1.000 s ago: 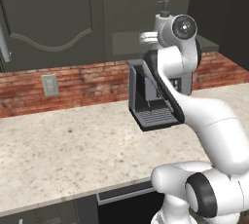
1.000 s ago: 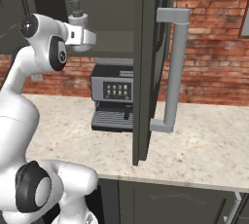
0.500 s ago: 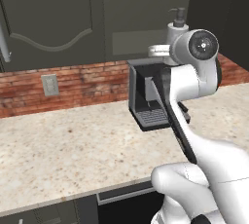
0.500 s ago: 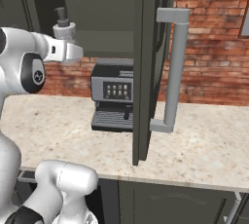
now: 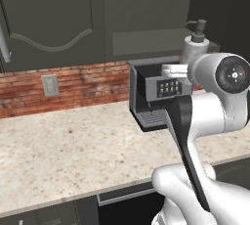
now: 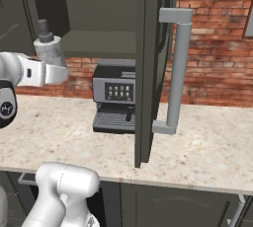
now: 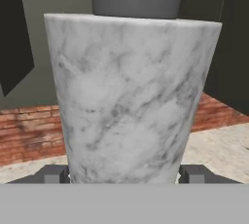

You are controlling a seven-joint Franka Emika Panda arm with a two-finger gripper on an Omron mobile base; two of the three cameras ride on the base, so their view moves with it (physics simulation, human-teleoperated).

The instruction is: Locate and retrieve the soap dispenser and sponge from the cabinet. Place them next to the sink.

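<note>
Marbled bottle: one soap dispenser point(image 7: 131, 96), grey-white with a grey pump on top, upright between the two finger tips – it sits in the grip, off any surface.
Gripper: one gripper point(image 7: 127, 173); its jaws stand wide and press against the base of the soap dispenser on both sides, a dark finger pad point(image 7: 52, 173) at each flank.
Dispenser seen from the base: in the left base view the soap dispenser point(image 5: 196, 44) rises just above the white arm point(image 5: 215, 101), in front of the open cabinet point(image 5: 161, 9); in the right base view the bottle point(image 6: 47, 46) stands on the hand at the left edge, level with the cabinet shelf point(image 6: 99, 43).
Cabinet: one dark grey-green upper unit with one door point(image 6: 148, 63) swung open toward the camera, carrying one long grey handle point(image 6: 175, 73).
Shelf: one flat interior shelf, pale grey – whether anything lies on it, I cannot tell.
Counter: one speckled beige counter point(image 5: 63, 150) running along the brick wall point(image 5: 88, 82).
Coffee machine: one black machine point(image 6: 114, 103) at the back edge of the counter against the wall, under the cabinet, with two rows of small buttons on its face.
Outlet: one grey wall outlet point(image 5: 50, 85) on the brick, above the counter's back edge, well left of the machine.
</note>
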